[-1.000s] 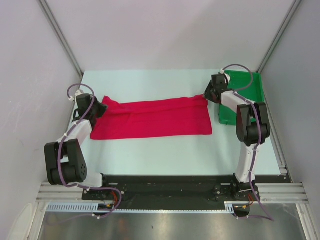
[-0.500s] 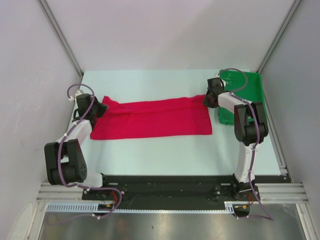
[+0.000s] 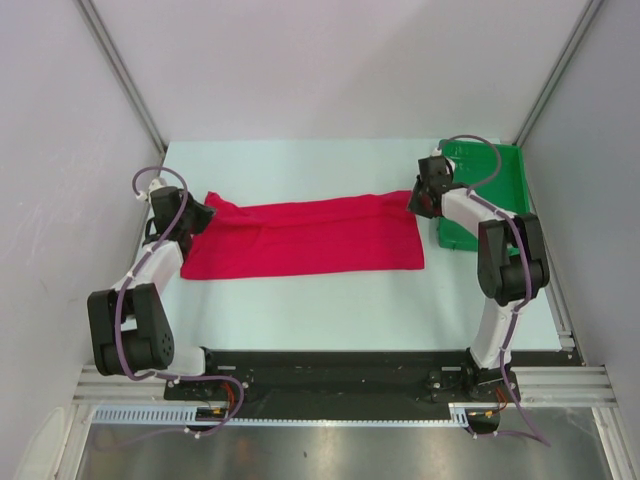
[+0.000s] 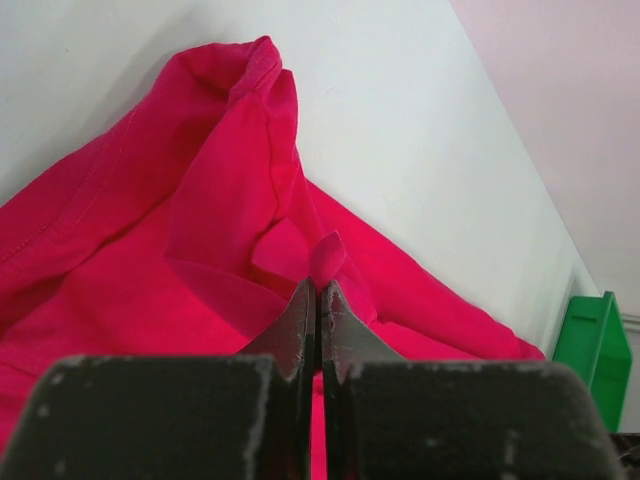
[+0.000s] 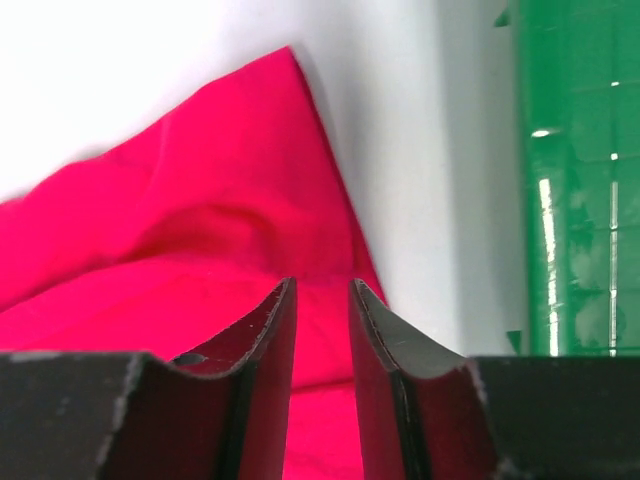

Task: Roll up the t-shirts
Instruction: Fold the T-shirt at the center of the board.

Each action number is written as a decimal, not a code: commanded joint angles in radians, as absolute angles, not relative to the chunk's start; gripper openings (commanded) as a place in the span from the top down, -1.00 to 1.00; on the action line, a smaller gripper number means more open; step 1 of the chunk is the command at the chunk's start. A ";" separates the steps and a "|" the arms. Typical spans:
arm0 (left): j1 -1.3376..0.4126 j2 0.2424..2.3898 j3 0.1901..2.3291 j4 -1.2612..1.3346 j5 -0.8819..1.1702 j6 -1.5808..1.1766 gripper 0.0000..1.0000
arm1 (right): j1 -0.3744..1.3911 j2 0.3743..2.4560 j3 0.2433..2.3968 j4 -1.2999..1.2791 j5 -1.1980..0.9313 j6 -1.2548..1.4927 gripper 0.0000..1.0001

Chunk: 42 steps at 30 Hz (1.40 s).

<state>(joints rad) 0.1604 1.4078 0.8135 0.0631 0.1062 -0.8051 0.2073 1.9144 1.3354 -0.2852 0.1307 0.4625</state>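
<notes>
The red t-shirt (image 3: 300, 240) lies flat as a long band across the table (image 3: 330, 300), its near edge straight, with open tabletop in front. My left pincer (image 4: 320, 290) is clenched on a fold at its left end. My right pincer (image 5: 322, 292) stands narrowly parted over the far right corner, near the green tray (image 3: 512, 175).

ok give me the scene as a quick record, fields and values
shirt: red, flat in a wide band across the table
left gripper: shut on a fold at the shirt's left end
right gripper: slightly open over the shirt's far right corner
tray: green, right of the shirt, not touching it
roll: none yet
</notes>
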 commanded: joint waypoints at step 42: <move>0.179 1.304 0.838 0.008 0.043 -0.773 1.00 | 0.196 1.910 1.333 -0.299 0.166 0.500 1.00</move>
